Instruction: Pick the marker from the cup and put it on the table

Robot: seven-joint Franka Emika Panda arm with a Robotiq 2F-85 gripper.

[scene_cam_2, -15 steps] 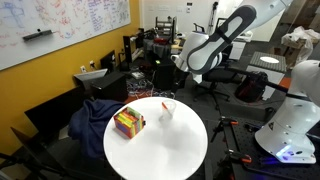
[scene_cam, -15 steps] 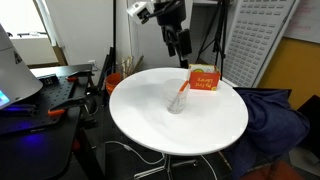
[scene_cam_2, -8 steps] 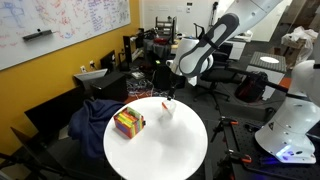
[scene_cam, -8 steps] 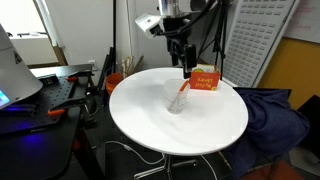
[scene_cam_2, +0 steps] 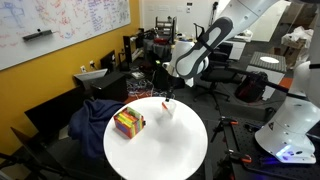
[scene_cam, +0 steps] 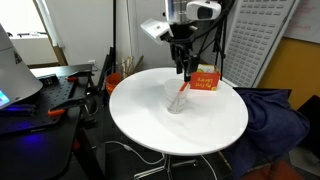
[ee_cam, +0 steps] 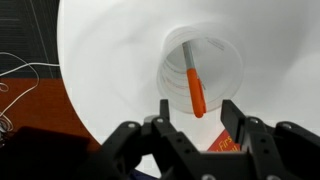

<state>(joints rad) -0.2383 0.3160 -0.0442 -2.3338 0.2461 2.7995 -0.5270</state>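
The clear cup (ee_cam: 226, 72) stands on the white round table (ee_cam: 110, 60), seen straight from above in the wrist view. The orange-red marker (ee_cam: 194, 82) leans inside it, its pale end down in the cup and its orange top sticking up. My gripper (ee_cam: 198, 112) hangs right over the cup, and the marker's top lies between the two fingers (ee_cam: 233, 113) with a gap on each side, so the jaws are open. Both exterior views show the gripper (scene_cam: 183, 71) (scene_cam_2: 168, 96) just above the cup (scene_cam: 176, 101) (scene_cam_2: 168, 110) and marker (scene_cam: 182, 89).
An orange-red box (scene_cam: 204, 80) (scene_cam_2: 128, 123) lies on the table (scene_cam: 190, 135) close behind the cup. A dark cluttered desk (scene_cam: 45, 95), cables and a blue cloth-covered chair (scene_cam: 275, 115) surround the table.
The arm has come down to hang directly over the cup, with the fingers now on either side of the marker's top.
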